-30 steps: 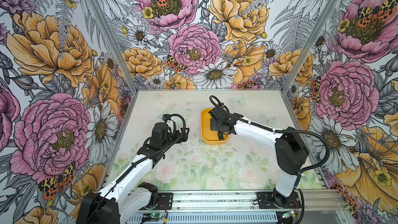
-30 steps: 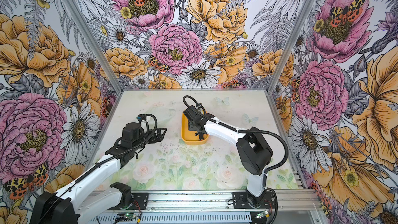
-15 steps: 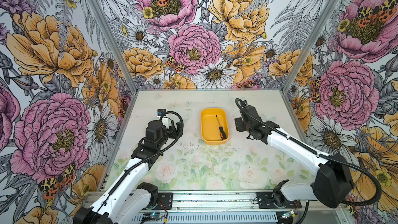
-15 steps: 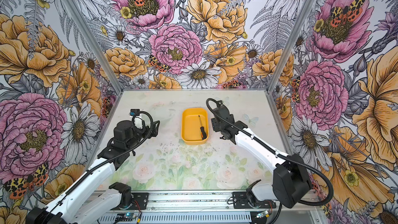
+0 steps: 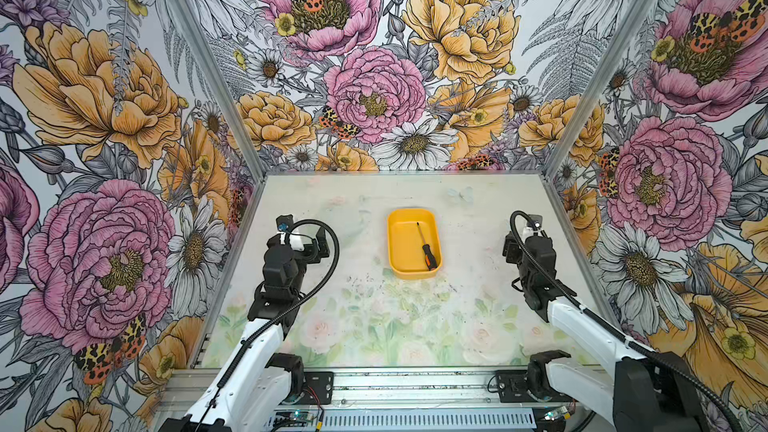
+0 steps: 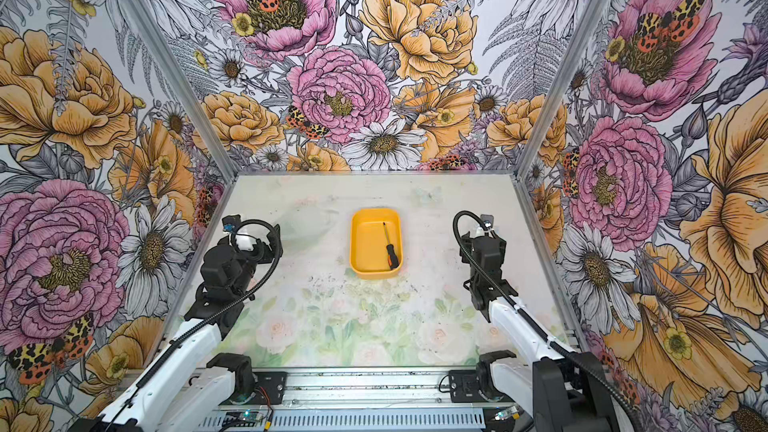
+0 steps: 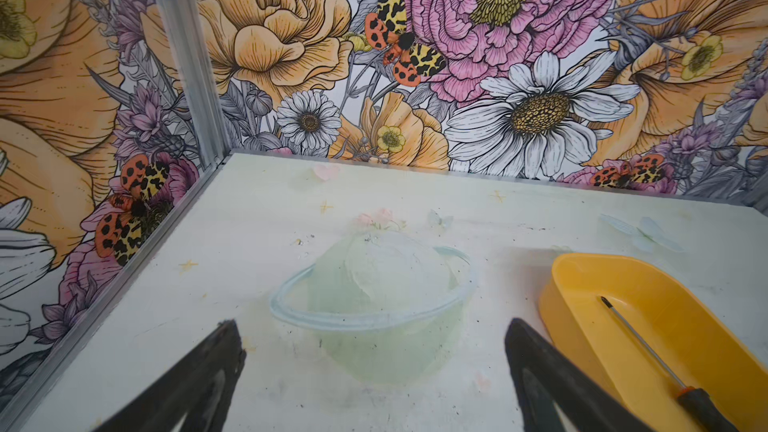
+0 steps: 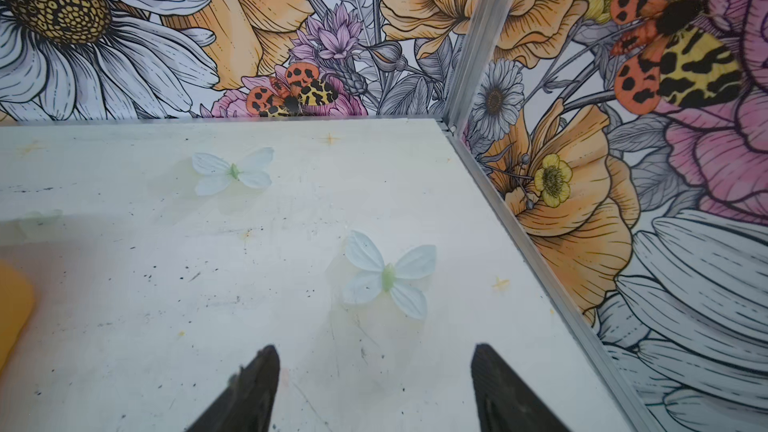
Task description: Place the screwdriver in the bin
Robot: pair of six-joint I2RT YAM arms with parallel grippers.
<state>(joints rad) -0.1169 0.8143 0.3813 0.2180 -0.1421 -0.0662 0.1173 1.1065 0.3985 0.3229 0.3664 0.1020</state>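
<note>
Yellow-orange bin (image 5: 402, 238) holds the screwdriver (image 5: 424, 244) lengthwise, midway between left claw (image 7: 374, 330) and right claw (image 8: 374, 351), both parted and empty.

right pincer (image 8: 372, 351) — off the bin (image 5: 403, 238), pulled back to the right | left pincer (image 7: 372, 326) — pulled back leftward

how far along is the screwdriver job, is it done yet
Done: the screwdriver lies flat inside the bin. In hand: nothing; the left gripper and right gripper are open, empty, off to either side of the bin. Left: nothing visible.
</note>
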